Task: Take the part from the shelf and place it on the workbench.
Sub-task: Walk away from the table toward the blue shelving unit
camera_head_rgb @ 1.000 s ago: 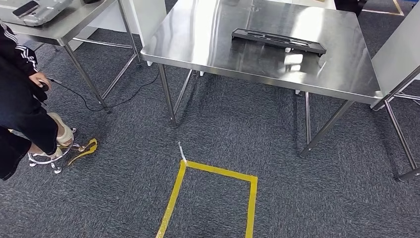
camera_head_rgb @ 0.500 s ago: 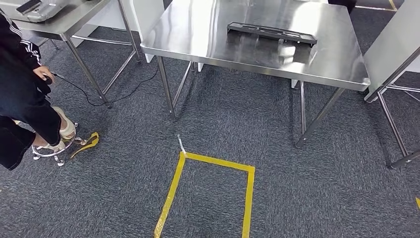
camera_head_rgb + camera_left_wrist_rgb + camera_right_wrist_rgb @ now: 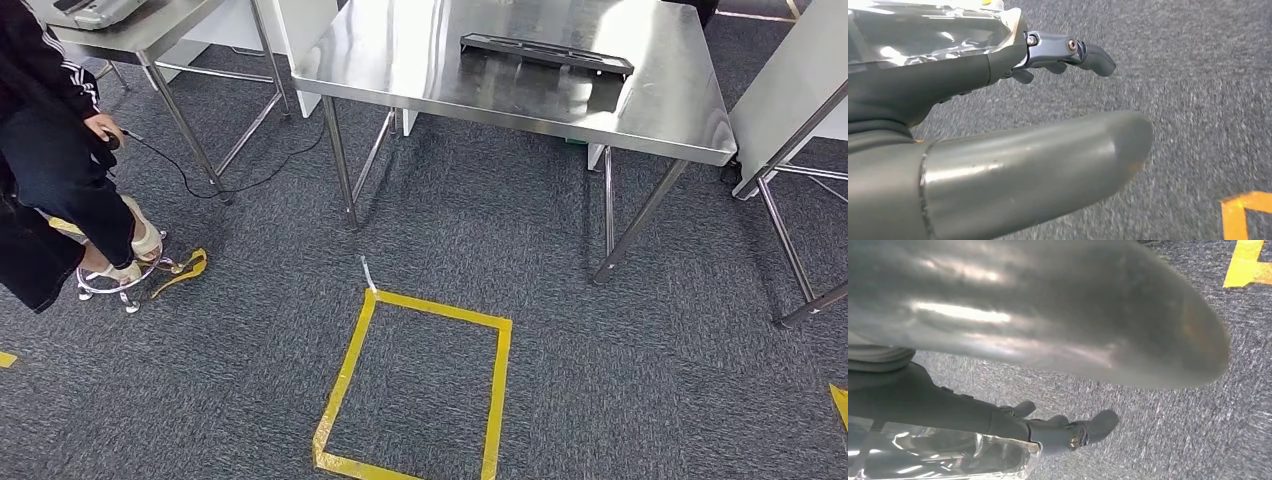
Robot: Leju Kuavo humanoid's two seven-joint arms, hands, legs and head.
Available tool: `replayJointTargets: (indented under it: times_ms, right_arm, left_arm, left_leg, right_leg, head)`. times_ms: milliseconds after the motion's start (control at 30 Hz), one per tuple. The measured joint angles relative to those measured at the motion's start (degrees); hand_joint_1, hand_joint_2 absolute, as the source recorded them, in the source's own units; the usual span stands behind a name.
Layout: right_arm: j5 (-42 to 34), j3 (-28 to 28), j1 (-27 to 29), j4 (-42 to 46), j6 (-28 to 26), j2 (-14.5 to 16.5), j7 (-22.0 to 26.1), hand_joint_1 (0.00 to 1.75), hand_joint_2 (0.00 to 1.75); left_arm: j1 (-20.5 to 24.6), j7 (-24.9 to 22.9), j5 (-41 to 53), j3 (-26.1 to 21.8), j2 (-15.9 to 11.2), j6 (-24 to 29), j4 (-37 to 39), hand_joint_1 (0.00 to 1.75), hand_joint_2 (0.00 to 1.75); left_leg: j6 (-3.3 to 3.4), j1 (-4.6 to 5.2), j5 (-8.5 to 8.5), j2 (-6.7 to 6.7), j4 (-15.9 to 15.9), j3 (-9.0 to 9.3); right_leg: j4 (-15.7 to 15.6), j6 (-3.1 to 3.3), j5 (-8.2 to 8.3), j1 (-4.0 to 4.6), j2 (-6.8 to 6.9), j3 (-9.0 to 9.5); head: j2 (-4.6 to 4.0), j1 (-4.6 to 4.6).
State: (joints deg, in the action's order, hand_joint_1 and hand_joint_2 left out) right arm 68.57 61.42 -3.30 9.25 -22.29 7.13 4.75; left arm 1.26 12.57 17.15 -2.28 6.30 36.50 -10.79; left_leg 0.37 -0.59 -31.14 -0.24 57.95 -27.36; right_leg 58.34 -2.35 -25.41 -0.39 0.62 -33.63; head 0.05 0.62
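Both hands hang over the carpet and hold nothing: the left hand [image 3: 998,125] and the right hand [image 3: 1013,340] each have the fingers a little curled but apart from the thumb. The part [image 3: 546,53], a long flat black piece, lies on the steel desk [image 3: 400,70], around the middle of its depth. It looks stiff, rather light and perhaps a bit smooth, so I would take it at the middle of its length, across the narrow width. Nearer than the desk, a yellow tape square [image 3: 415,385] marks the floor; a person [image 3: 50,160] sits left of the desk.
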Motion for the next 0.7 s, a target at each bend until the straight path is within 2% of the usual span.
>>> replayJointTargets:
  times_ms: [33,67,100,133,200,233,267,300,333,367,400,433,467,500,533,567,600,633,700]
  right_arm:
    - [-0.1,0.0,0.0,0.0,0.0,0.0,0.1,0.00,0.00]
    - [-0.1,0.0,0.1,0.0,0.0,0.0,0.1,0.00,0.00]
    - [-0.2,0.0,0.1,-0.1,0.0,-0.1,0.2,0.00,0.00]
    - [-0.2,0.0,0.1,-0.1,0.0,0.0,0.2,0.00,0.00]
    - [-0.2,0.0,0.1,-0.2,0.0,0.0,0.3,0.00,0.00]
    - [-0.1,0.0,0.1,-0.2,0.0,0.0,0.3,0.00,0.00]
    - [0.0,0.0,0.1,-0.3,0.0,-0.1,0.3,0.00,0.00]
    - [0.1,0.0,0.1,-0.3,0.0,-0.1,0.3,0.00,0.00]
    - [0.2,0.0,0.1,-0.3,0.0,-0.2,0.4,0.00,0.00]
    - [0.3,0.0,0.1,-0.3,-0.1,-0.2,0.4,0.00,0.00]
    - [0.4,0.0,0.0,-0.3,-0.1,-0.3,0.4,0.00,0.00]
    - [0.5,0.0,-0.1,-0.3,-0.1,-0.3,0.4,0.00,0.00]
    - [0.5,0.0,-0.1,-0.4,-0.1,-0.3,0.4,0.00,0.00]
    - [0.5,0.0,-0.1,-0.4,-0.2,-0.3,0.4,0.00,0.00]
    - [0.5,0.0,-0.1,-0.5,-0.2,-0.3,0.4,0.00,0.00]
    - [0.5,0.0,-0.1,-0.6,-0.2,-0.3,0.4,0.00,0.00]
    - [0.4,0.0,-0.1,-0.6,-0.2,-0.3,0.3,0.00,0.00]
    - [0.4,0.0,-0.1,-0.7,-0.2,-0.3,0.3,0.00,0.00]
    - [0.3,0.0,0.0,-0.7,-0.2,-0.3,0.3,0.00,0.00]
  left_arm:
    - [0.0,0.1,0.0,0.0,0.0,-0.1,0.0,0.00,0.00]
    - [0.0,0.2,0.0,0.0,0.0,-0.1,0.0,0.00,0.00]
    - [0.0,0.3,0.0,-0.1,-0.1,-0.2,0.0,0.00,0.00]
    - [0.0,0.3,0.0,-0.1,-0.1,-0.2,0.0,0.00,0.00]
    - [0.0,0.5,-0.1,-0.2,-0.1,-0.2,0.0,0.00,0.00]
    - [0.0,0.5,-0.1,-0.2,0.0,-0.2,0.0,0.00,0.00]
    - [0.0,0.5,-0.1,-0.2,0.0,-0.1,0.0,0.00,0.00]
    - [0.0,0.5,-0.1,-0.2,0.0,-0.1,0.0,0.00,0.00]
    - [0.0,0.6,-0.1,-0.2,0.0,0.0,0.0,0.00,0.00]
    - [0.0,0.6,-0.1,-0.2,0.0,0.1,0.0,0.00,0.00]
    - [0.0,0.7,-0.1,-0.2,0.0,0.2,0.0,0.00,0.00]
    - [0.0,0.7,-0.1,-0.2,0.0,0.2,0.0,0.00,0.00]
    - [0.0,0.8,-0.1,-0.2,0.0,0.2,0.0,0.00,0.00]
    - [0.0,0.8,-0.1,-0.2,0.0,0.3,0.0,0.00,0.00]
    - [0.0,0.9,-0.1,-0.2,0.0,0.3,0.1,0.00,0.00]
    - [0.0,0.9,-0.1,-0.2,0.0,0.3,0.1,0.00,0.00]
    - [-0.1,0.9,-0.1,-0.2,0.0,0.3,0.2,0.00,0.00]
    - [-0.2,0.9,-0.1,-0.2,0.0,0.3,0.2,0.00,0.00]
    - [-0.2,0.9,-0.1,-0.2,0.0,0.4,0.3,0.00,0.00]
  left_leg:
    - [0.57,0.01,0.41,0.12,-0.2,-0.58]
    - [1.23,0.02,0.99,0.22,-0.3,-1.24]
    - [1.96,-0.04,1.71,0.37,-0.5,-2.04]
    - [2.45,-0.09,2.43,0.51,-0.6,-2.80]
    - [2.84,0.03,3.90,0.74,-0.6,-4.51]
    - [2.82,0.06,4.65,0.87,-0.6,-5.37]
    - [2.72,0.07,5.45,0.98,-0.5,-6.29]
    - [2.57,0.03,6.23,1.05,-0.5,-7.18]
    - [2.37,0.00,6.99,1.09,-0.4,-8.11]
    - [2.09,0.01,7.73,1.06,-0.3,-8.91]
    - [1.77,0.06,8.40,1.04,-0.3,-9.49]
    - [1.42,0.13,9.10,1.04,-0.4,-9.79]
    - [1.10,0.18,9.77,1.05,-0.5,-9.93]
    - [0.79,0.16,10.43,1.06,-0.6,-9.97]
    - [0.45,0.12,11.02,1.03,-0.8,-10.05]
    - [0.15,0.02,10.72,0.93,-0.6,-10.35]
    - [-0.13,-0.07,9.18,0.82,0.3,-10.78]
    - [-0.35,-0.15,6.47,0.70,2.4,-11.40]
    - [-0.70,-0.28,-0.13,0.50,9.5,-12.70]
  right_leg:
    - [0.1,-0.49,0.27,-0.06,0.00,-0.41]
    - [0.5,-0.74,-0.17,-0.12,-0.05,-0.95]
    - [1.7,-0.72,-1.51,-0.13,-0.13,-1.68]
    - [3.8,-0.51,-3.75,-0.22,-0.20,-2.50]
    - [10.7,-0.33,-8.64,-0.32,-0.31,-4.03]
    - [13.8,-0.65,-9.77,-0.36,-0.33,-4.20]
    - [15.5,-1.27,-9.55,-0.42,-0.34,-3.62]
    - [15.0,-2.03,-8.26,-0.52,-0.34,-2.07]
    - [12.4,-2.66,-6.73,-0.65,-0.34,0.46]
    - [8.0,-2.95,-5.87,-0.77,-0.37,3.89]
    - [2.9,-2.75,-6.00,-0.67,-0.43,7.46]
    - [-1.1,-2.24,-6.58,-0.51,-0.51,9.93]
    - [-3.7,-1.69,-7.23,-0.28,-0.61,11.39]
    - [-4.6,-1.17,-7.43,-0.01,-0.68,11.60]
    - [-4.4,-0.63,-7.06,-0.09,-0.68,10.95]
    - [-4.3,-0.06,-6.55,-0.27,-0.58,10.44]
    - [-4.1,0.72,-5.93,-0.48,-0.47,9.78]
    - [-4.1,1.46,-5.20,-0.69,-0.33,9.00]
    - [-3.9,2.32,-3.74,-0.57,-0.11,7.23]
  head:
    - [0.00,0.01]
    - [0.00,-0.01]
    - [0.00,-0.13]
    - [0.00,-0.23]
    - [-0.01,-0.41]
    - [0.00,-0.40]
    - [0.00,-0.39]
    - [0.00,-0.40]
    - [0.01,-0.39]
    - [0.01,-0.40]
    - [0.01,-0.38]
    - [0.02,-0.33]
    - [0.01,-0.33]
    - [0.01,-0.30]
    - [0.00,-0.29]
    - [-0.01,-0.29]
    - [-0.01,-0.26]
    - [-0.01,-0.22]
    - [-0.01,-0.17]
